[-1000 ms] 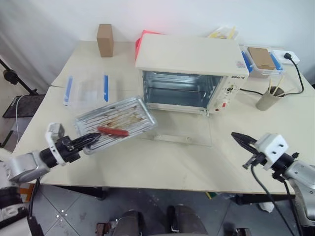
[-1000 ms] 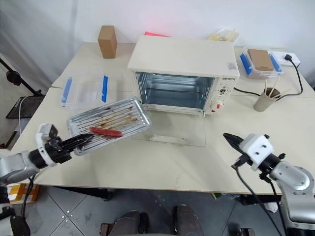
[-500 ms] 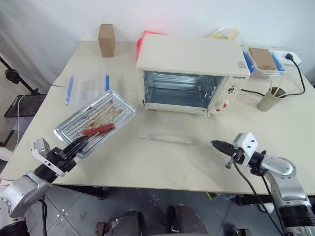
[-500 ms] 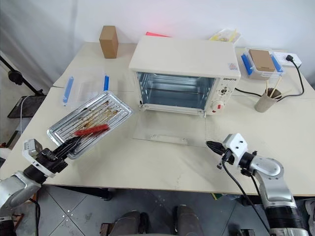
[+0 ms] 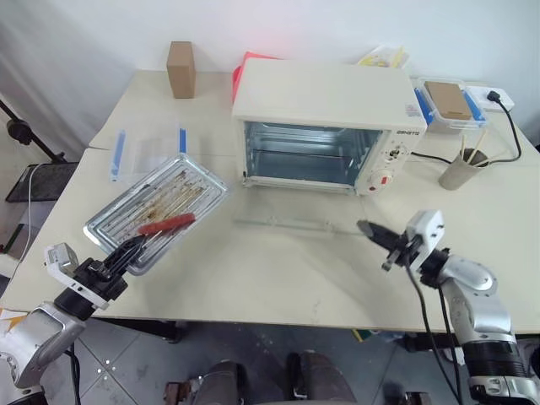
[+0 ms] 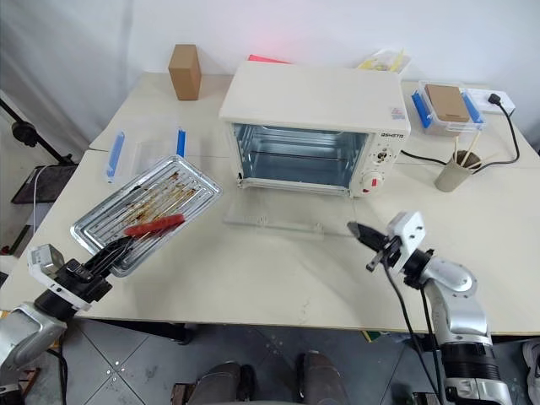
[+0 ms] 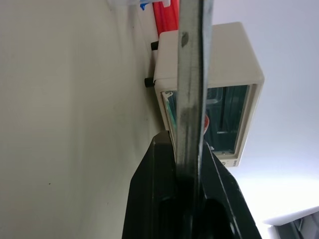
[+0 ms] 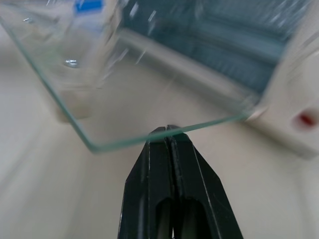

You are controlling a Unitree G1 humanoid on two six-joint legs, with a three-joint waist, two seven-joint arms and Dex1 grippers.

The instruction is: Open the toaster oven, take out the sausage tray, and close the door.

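Fingers (image 8: 168, 130) under door (image 8: 149, 74) edge

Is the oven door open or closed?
Open. The door hangs out from the toaster oven, partly raised, so you see straight into its empty inside.

Tray (image 5: 160, 211) shiny metal w/ grease; door (image 8: 149, 94) clear glass; oven (image 5: 325, 97) matt cream

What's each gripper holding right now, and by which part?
Left gripper is shut on the near edge of the shiny metal sausage tray, lifted off the table. Right gripper is shut, holding nothing.
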